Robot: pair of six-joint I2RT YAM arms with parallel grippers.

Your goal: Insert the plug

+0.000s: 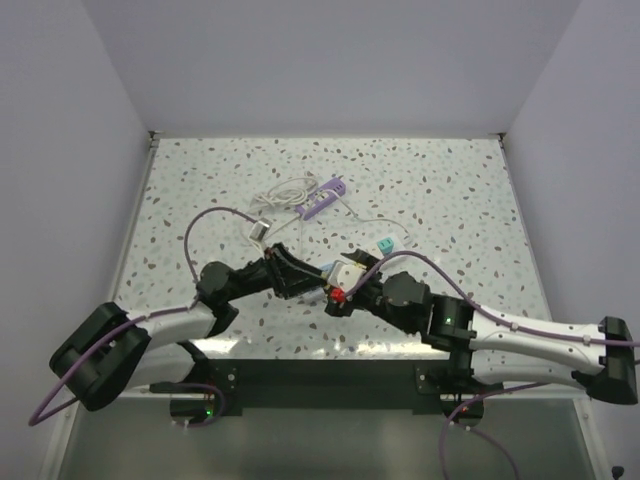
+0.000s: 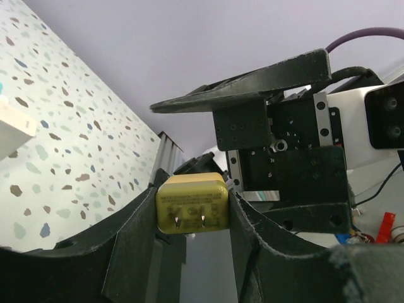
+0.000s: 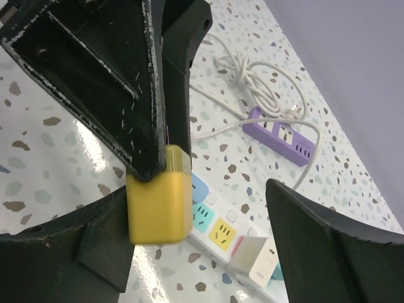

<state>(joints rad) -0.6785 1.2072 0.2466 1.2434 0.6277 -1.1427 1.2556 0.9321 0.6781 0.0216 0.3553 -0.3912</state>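
Enclosing speckled tabletop (image 1: 450,180), lilac walls (image 1: 330,60), plug (image 2: 192,205) gripped

plug (image 2: 191,203): matt yellow plastic | fingers (image 3: 146,95): scuffed black | table (image 1: 450,190): speckled, glossy

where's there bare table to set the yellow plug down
Bare table lies right of the purple power strip up to the right wall, and along the far edge behind it. The middle is crowded: white cable coil, white power strip, the left gripper holding the yellow plug, the open right gripper.
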